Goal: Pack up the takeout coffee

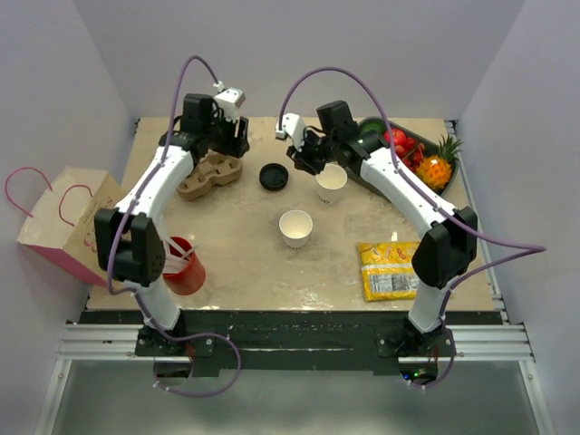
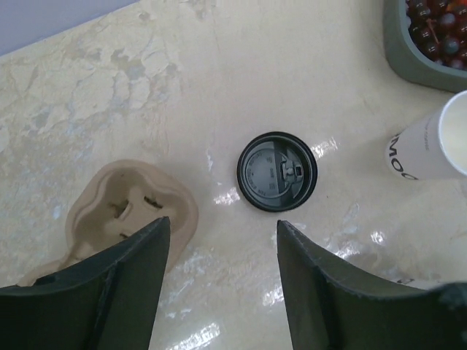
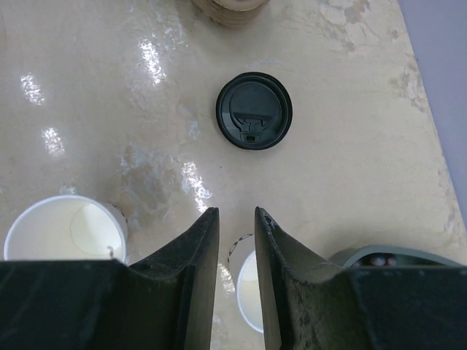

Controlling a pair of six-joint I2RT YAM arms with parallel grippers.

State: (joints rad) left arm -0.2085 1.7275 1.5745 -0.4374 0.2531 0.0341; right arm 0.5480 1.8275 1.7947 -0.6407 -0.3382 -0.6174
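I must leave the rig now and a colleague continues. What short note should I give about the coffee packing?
Left pincer: open and empty, over the table between the pulp cup carrier and the black lid.
Right pincer: part open, in the air near the lettered paper cup, which has no lid.
The black lid lies alone on the table. A second open paper cup stands nearer the bases. The paper bag is at the table's left edge.
Done: nothing is packed.
To do: probably lid on cup, then cup into carrier or bag.
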